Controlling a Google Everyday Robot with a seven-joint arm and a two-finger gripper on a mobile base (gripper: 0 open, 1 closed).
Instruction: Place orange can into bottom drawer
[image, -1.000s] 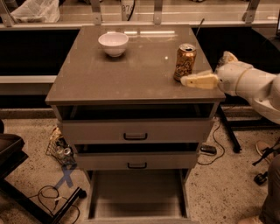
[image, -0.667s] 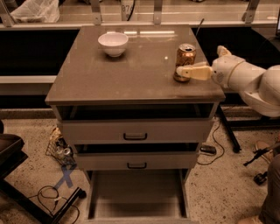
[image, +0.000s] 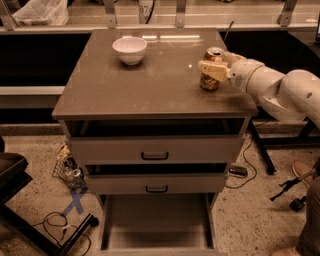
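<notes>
The orange can stands upright on the table, near its right edge in the upper right of the frame. The gripper reaches in from the right at can height. Its pale fingers are apart and straddle the can, one across the front and one behind (whether they press on it cannot be told). A white bowl sits at the table's upper left. The bottom drawer is pulled out at the lower centre.
</notes>
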